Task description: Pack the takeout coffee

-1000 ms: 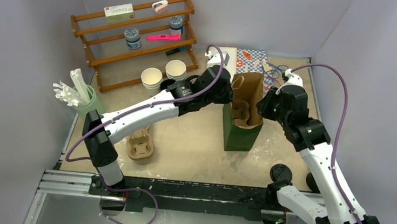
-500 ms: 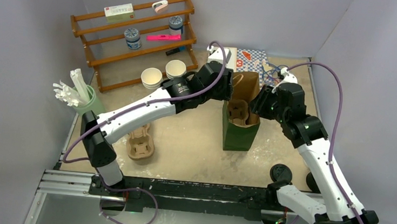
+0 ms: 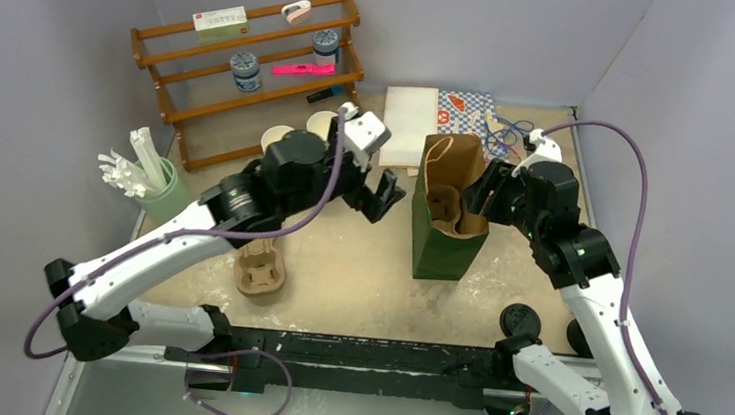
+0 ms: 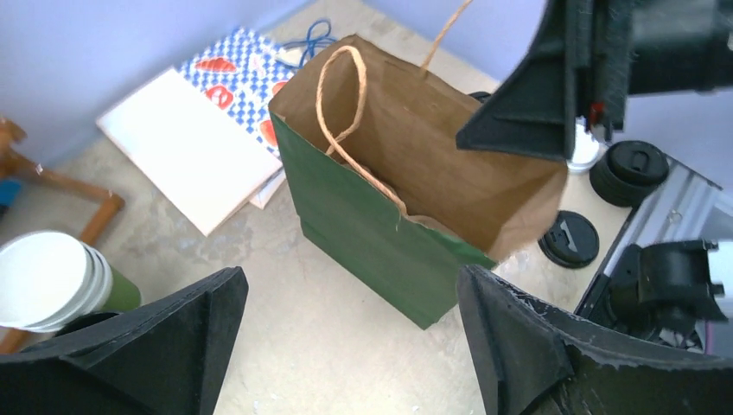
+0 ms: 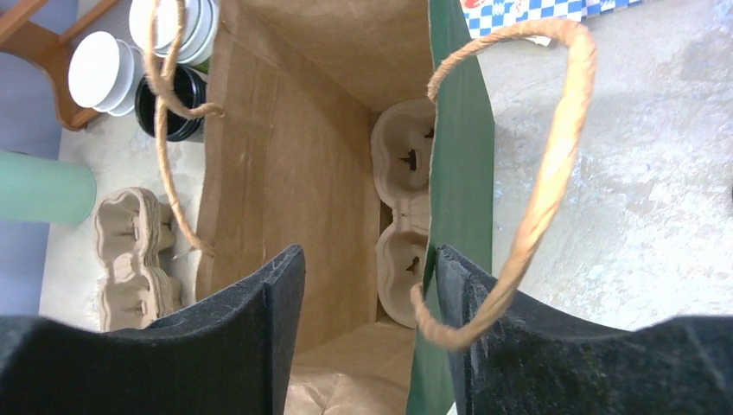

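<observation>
- Coffee: its whereabouts could not be told.
- Left gripper (image 4: 347,281) hung released and empty at 9 o'clock of the bag (image 3: 446,244).
- Right gripper (image 5: 370,255), fingers parted, straddled the bag's 3 o'clock wall.
- Carrier (image 5: 402,164) lay inside the bag.

- Paper bag (image 3: 448,245): one, standing open right of centre.
- Twine handles (image 5: 553,173) on the bag: two.
- Pulp cup carriers: one single carrier (image 5: 402,216) inside the bag and one carrier stack (image 3: 260,268) at the near left. The number in the stack cannot be told.
- Cup stacks, white inside: two, a left cup stack (image 5: 98,69) and a right cup stack (image 5: 177,26).
- Black cup (image 5: 168,112): one.
- Black lids: one flat lid (image 4: 570,239) and one thicker lid pile (image 4: 635,166), near right.
- Wooden rack (image 3: 209,159): one, far left.
- Round tins on the rack: two, a left tin (image 3: 245,69) and a right tin (image 3: 326,43).
- Flat sheets, far: one white sheet (image 3: 410,113) and one checkered sheet (image 3: 471,106).
</observation>
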`<state>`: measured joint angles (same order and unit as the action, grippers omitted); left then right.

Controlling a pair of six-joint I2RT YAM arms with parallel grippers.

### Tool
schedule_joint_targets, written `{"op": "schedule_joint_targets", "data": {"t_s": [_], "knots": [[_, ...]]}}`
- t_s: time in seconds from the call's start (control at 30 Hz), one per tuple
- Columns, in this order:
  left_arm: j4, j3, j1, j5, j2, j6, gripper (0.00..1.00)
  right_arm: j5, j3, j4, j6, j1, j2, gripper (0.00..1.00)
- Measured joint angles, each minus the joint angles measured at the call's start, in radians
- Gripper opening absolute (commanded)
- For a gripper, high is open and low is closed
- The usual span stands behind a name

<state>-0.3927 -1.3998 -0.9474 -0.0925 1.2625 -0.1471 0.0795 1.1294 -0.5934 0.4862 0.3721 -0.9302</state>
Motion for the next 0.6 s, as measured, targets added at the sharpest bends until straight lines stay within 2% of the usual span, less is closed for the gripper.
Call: {"op": "schedule_joint_targets", "data": {"t_s": [0.17, 0.27, 0.5, 0.6], "knots": [[0.063, 0.146, 0.011, 0.086, -0.173, 0.105, 1.0, 0.0, 0.0, 0.0, -0.025, 0.0, 0.069, 0.68], [0.075, 0.23, 0.033, 0.115, -0.249, 0.118, 1.0, 0.0, 0.0, 0.0, -0.04, 0.0, 0.124, 0.71], [0.074, 0.308, 0.196, 0.061, -0.293, 0.01, 1.0, -0.011, 0.0, -0.01, -0.06, 0.0, 0.171, 0.72], [0.065, 0.314, 0.261, 0.009, -0.281, -0.047, 0.92, -0.02, 0.0, -0.021, -0.064, 0.0, 0.171, 0.72]]}}
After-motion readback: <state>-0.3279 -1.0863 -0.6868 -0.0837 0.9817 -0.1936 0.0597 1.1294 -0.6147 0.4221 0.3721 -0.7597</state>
